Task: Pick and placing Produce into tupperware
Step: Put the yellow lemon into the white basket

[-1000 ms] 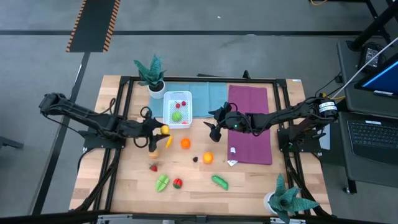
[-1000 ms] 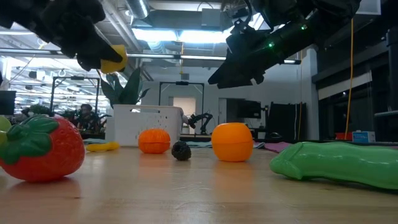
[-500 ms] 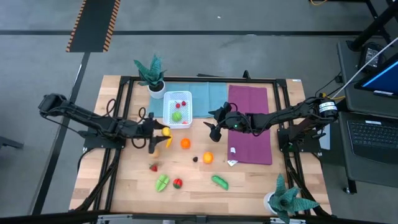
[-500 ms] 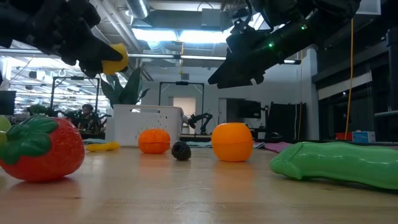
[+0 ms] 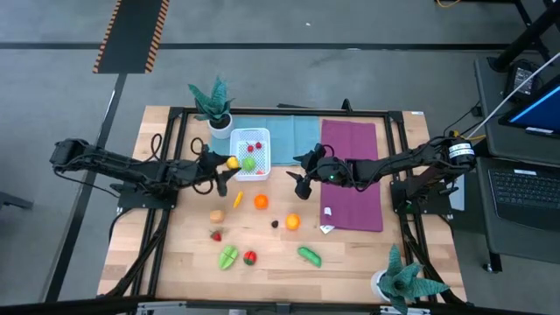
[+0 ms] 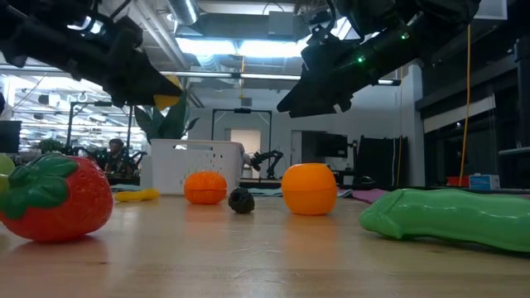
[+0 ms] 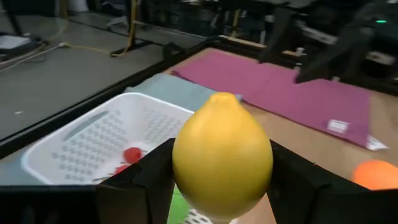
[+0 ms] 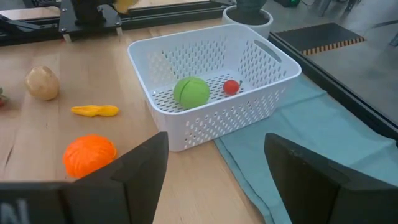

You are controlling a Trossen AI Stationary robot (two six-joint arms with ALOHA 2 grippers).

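My left gripper (image 5: pixel 227 164) is shut on a yellow lemon (image 7: pixel 222 152), held above the table by the near-left corner of the white tupperware (image 5: pixel 250 151). The tupperware holds a green apple (image 8: pixel 191 91) and small red pieces (image 8: pixel 231 86). More produce lies on the wood: two oranges (image 5: pixel 261 201) (image 5: pixel 292 222), a banana (image 5: pixel 237 199), a tan piece (image 5: pixel 216 216), a strawberry (image 5: pixel 215 235), a green cucumber (image 5: pixel 309 255) and others. My right gripper (image 5: pixel 298 178) hangs open to the right of the tupperware, with nothing between its fingers. My left gripper pinches the lemon's two opposite sides (image 7: pixel 180 163) between its two fingers. The fingers come nearly level from the table's left. The lemon is lifted clear of the table, one pointed end (image 7: pixel 224 97) up.
A teal cloth (image 5: pixel 284 136) lies under and beside the tupperware, with a purple cloth (image 5: pixel 352 173) to its right. Potted plants stand at the far left (image 5: pixel 213 103) and near right (image 5: pixel 404 280). A black frame (image 5: pixel 280 111) rims the table.
My left gripper has carried the lemon toward the table's far edge, up to the tupperware's near-left corner, turning as it went. The tan piece it stood over now shows on the wood. The right arm has kept still.
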